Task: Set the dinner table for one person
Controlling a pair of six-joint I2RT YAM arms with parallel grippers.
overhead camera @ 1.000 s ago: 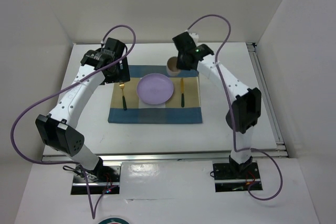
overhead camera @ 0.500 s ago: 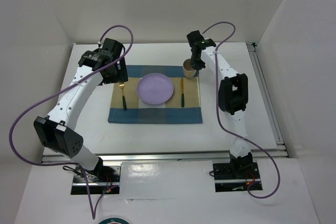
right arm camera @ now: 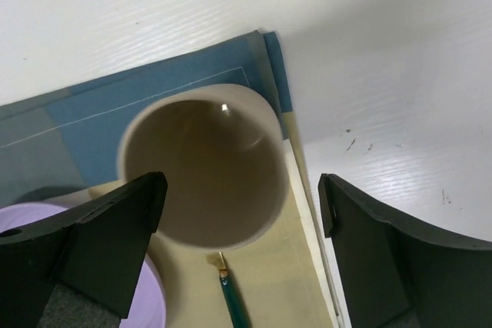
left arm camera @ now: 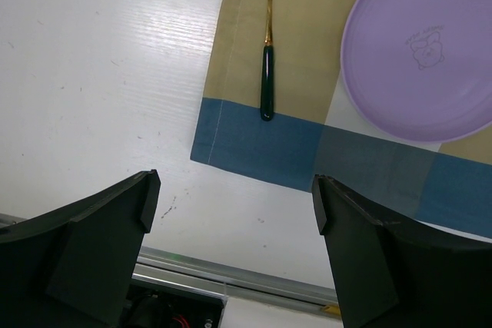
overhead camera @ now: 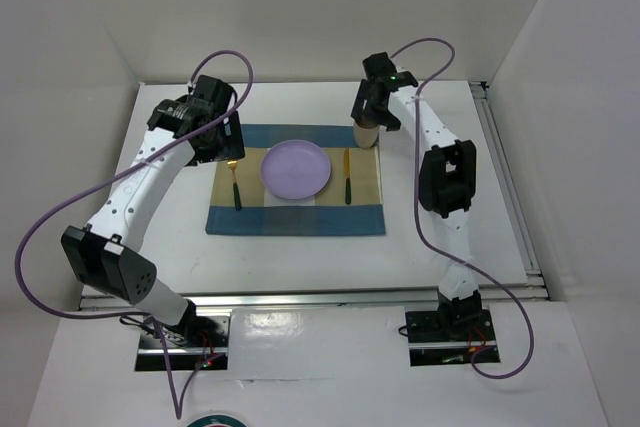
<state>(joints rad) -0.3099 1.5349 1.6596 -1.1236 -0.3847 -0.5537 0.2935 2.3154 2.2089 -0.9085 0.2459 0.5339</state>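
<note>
White dinner table [overhead camera: 300, 259], blue/tan chk placemat [overhead camera: 300, 219], lilac plate [overhead camera: 296, 169], beige cup [right arm camera: 200, 167], gold/green fork [left arm camera: 267, 40].

Plain white walls [overhead camera: 300, 7] close in the back, left and right. A silver metal rail [overhead camera: 300, 297] runs along the near edge of the white surface [overhead camera: 300, 262]. The light is even and soft.
</note>
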